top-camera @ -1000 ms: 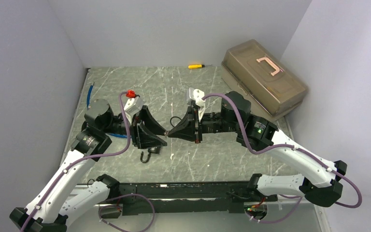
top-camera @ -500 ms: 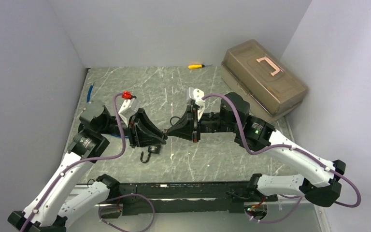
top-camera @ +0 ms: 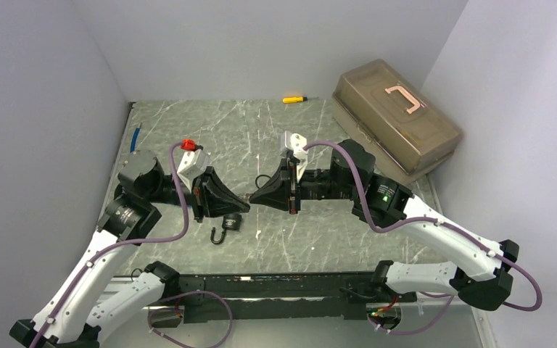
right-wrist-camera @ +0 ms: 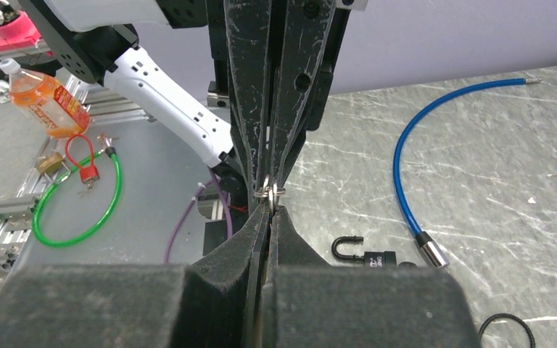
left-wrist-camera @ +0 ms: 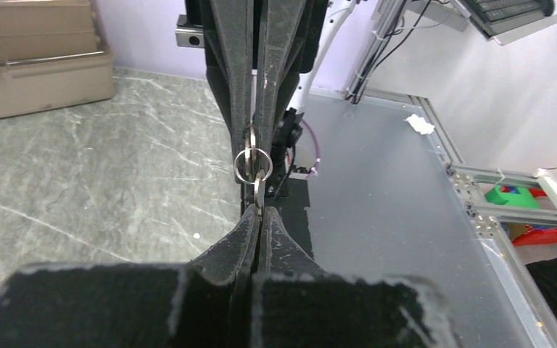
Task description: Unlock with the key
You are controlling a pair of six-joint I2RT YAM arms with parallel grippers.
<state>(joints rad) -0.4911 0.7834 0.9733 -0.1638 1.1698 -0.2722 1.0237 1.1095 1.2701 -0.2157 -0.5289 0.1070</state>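
Two small metal keys on a split ring hang above the table, pinched from both sides. My left gripper and right gripper meet tip to tip there. The left jaws are shut on one key, and the right gripper's fingers grip the other key on the ring. In the right wrist view the ring sits just past my right gripper, which is shut on its key. The black padlock lies on the table below the left gripper, its shackle open.
A brown toolbox with a pink handle stands at the back right. A yellow screwdriver lies by the back wall. A blue cable curves along the left side, and a thin black band lies near the padlock.
My left gripper has gone from open to shut on its key. The left arm has shifted slightly left, uncovering more of the padlock. The right arm has stayed put.
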